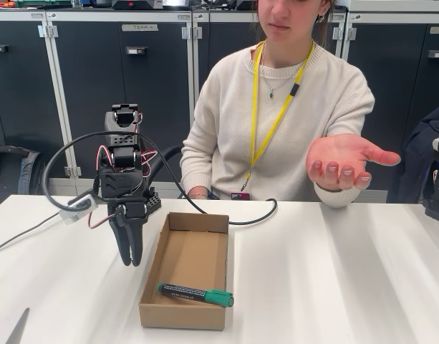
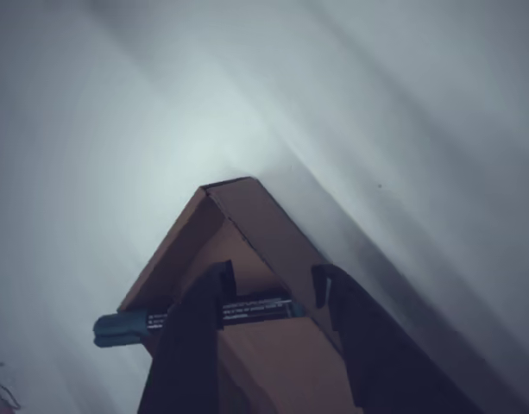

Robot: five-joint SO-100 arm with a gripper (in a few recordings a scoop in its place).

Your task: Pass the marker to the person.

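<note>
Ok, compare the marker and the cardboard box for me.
The marker is slim and black with a green cap; the box is broad, brown and open-topped. The marker lies crosswise at the near end, inside the box, which sits directly on the table. The gripper touches neither.

A smooth white table (image 1: 334, 272) with a faint sheen is seen across the lower frame. At lower centre, a box (image 1: 194, 261) of matt brown cardboard is shown. The marker (image 1: 196, 294) looks like glossy plastic. The person (image 1: 276, 107) is clad in soft cream knit cloth. The gripper (image 1: 129, 261) appears as matt black plastic.
</note>
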